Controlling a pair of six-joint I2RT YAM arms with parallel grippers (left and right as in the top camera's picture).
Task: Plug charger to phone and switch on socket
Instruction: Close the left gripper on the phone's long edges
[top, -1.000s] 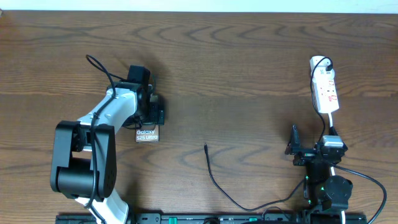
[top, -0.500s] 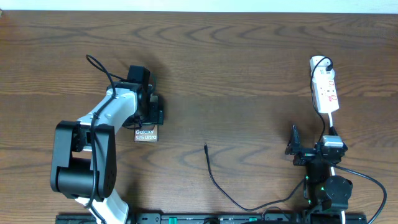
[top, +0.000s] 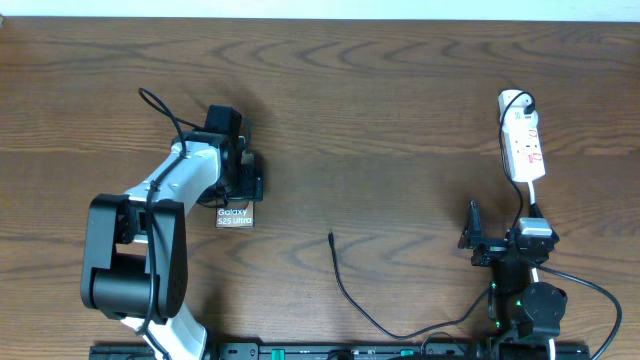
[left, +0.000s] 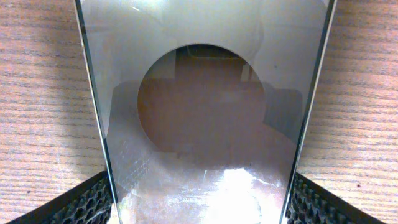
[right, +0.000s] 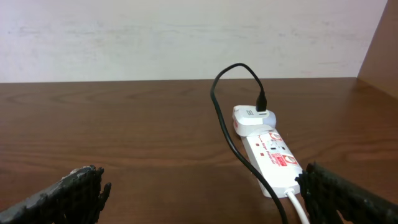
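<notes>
my left fingers (left: 74, 205) grip the phone (left: 205, 124) by its edges; i should hold it level, port facing the cable (top: 332, 240) at lower centre. right fingers (right: 74, 190) gape, empty.

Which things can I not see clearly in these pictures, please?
- Port of the phone: overhead, the left gripper covers one end; the left wrist view cuts off both ends.
- Switch position on the socket: too small overhead and in the right wrist view.
- Tip shape of the charger: too small overhead.
- Whether the left fingers press the phone: only their corners show.
</notes>
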